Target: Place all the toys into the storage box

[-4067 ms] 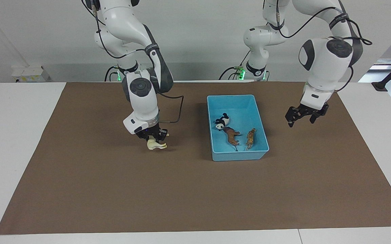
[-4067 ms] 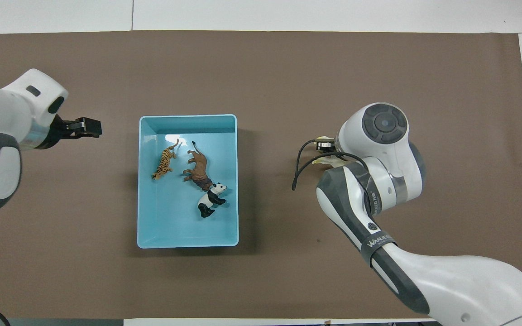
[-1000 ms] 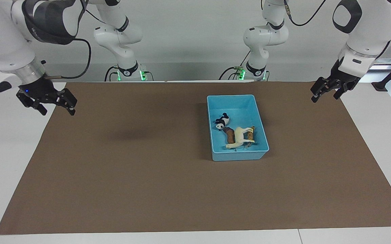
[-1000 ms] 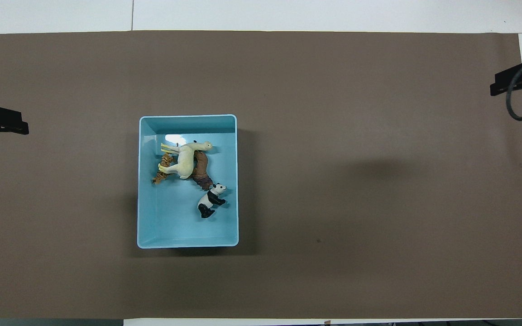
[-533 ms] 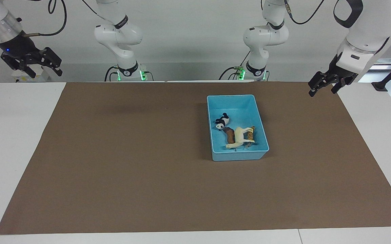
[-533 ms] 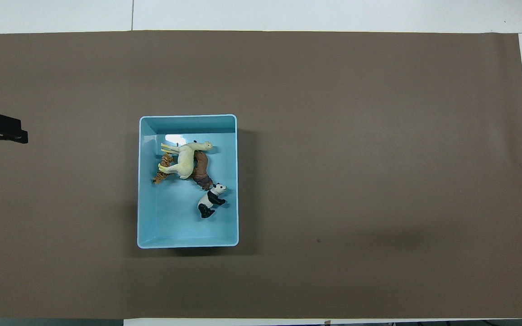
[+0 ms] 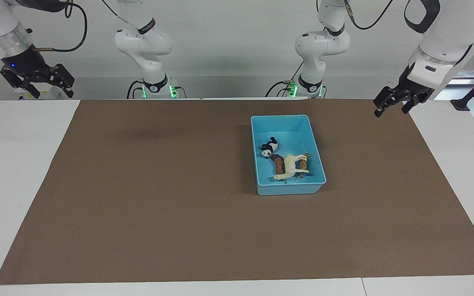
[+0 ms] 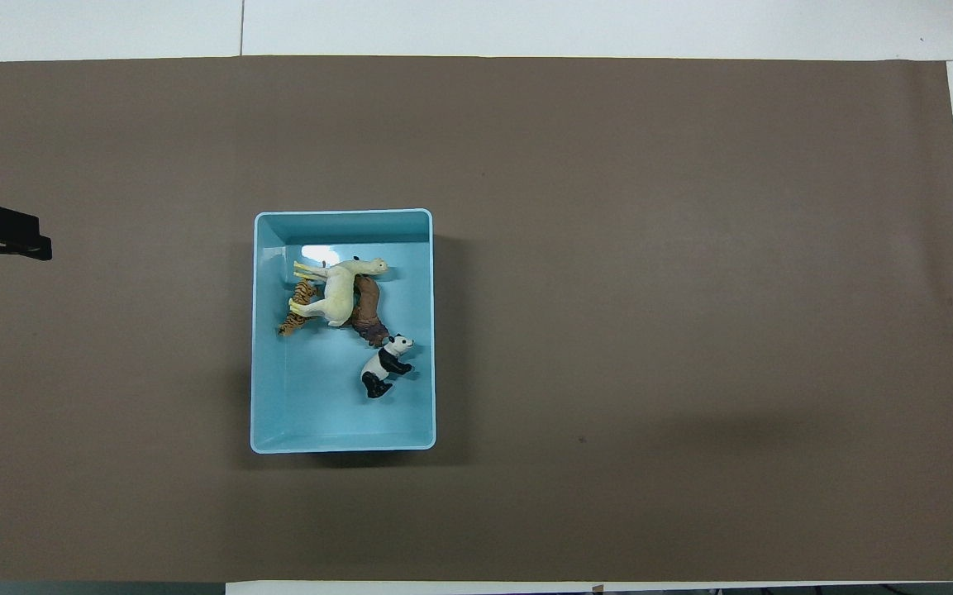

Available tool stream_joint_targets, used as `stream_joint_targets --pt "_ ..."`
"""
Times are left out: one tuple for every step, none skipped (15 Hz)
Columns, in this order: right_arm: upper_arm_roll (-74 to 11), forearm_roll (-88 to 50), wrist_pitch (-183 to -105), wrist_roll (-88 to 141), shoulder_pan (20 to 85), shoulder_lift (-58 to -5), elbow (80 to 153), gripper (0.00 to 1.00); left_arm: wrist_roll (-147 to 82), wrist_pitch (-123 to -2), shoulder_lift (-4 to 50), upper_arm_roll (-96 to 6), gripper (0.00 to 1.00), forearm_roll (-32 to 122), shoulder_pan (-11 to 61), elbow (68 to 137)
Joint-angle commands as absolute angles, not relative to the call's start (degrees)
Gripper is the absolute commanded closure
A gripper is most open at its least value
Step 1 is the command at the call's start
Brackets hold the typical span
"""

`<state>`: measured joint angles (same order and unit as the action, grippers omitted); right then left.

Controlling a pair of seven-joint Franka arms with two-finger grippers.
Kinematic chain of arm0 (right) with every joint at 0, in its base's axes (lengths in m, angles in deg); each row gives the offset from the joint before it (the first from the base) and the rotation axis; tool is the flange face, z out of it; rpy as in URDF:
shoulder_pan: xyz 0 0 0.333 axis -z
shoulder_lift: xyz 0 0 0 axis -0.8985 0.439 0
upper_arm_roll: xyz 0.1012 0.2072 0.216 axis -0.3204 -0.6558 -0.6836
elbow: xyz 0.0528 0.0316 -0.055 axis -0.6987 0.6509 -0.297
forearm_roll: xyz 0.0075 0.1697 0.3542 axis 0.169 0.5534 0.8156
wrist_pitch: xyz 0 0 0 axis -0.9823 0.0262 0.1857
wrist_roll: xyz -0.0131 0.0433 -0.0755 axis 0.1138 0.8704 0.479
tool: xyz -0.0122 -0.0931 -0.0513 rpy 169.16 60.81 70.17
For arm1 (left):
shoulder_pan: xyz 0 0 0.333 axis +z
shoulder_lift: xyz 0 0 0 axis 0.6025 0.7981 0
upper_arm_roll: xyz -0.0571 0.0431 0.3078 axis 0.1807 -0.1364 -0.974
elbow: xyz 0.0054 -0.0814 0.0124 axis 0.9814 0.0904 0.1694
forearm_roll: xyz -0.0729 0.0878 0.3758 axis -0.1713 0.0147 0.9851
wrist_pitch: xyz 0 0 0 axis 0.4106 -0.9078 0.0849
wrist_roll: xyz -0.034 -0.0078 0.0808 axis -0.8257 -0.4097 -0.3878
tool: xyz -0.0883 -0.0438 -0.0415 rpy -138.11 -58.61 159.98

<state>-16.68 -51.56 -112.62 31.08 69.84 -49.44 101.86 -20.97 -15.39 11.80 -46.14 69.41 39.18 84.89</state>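
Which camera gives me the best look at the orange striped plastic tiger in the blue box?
Overhead: the orange striped plastic tiger shows beside the cream-white plastic horse lying partly over it. The facing view shows only a sliver past the horse.

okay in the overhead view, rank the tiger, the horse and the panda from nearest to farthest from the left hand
Left hand is over the mat's edge at its own end.
1. Tiger, in the box, on the left arm's side.
2. Horse, lying across the tiger and lion.
3. Panda, by the wall toward the right arm.
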Motion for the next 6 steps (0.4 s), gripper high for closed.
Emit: stream_joint_targets --pt "-18.0 -51.8 -113.1 29.2 71.3 -50.3 102.9 0.00 -21.4 -13.9 12.6 -46.9 0.00 68.9 38.3 83.5" --pt "-18.1 -51.6 -112.6 28.9 71.2 -50.3 102.9 0.00 -21.4 -13.9 12.5 -46.9 0.00 68.9 38.2 83.5" --pt "-18.1 -51.4 -112.4 28.9 71.2 -50.4 102.9 0.00 -21.5 -13.7 12.5 -46.9 0.00 68.9 38.2 83.5" --pt "-18.1 -51.4 -112.4 28.9 71.3 -50.4 102.9 0.00 -21.5 -13.7 12.4 -46.9 0.00 68.9 38.2 83.6" --pt "-18.1 -51.4 -112.2 28.9 71.3 -50.4 102.9 0.00 -21.5 -13.8 12.3 -46.9 0.00 68.9 38.2 83.7" --pt "-18.1 -51.4 -111.8 28.9 71.2 -50.4 102.9 0.00 -21.5 -13.9 12.2 -46.9 0.00 68.9 38.2 84.1"
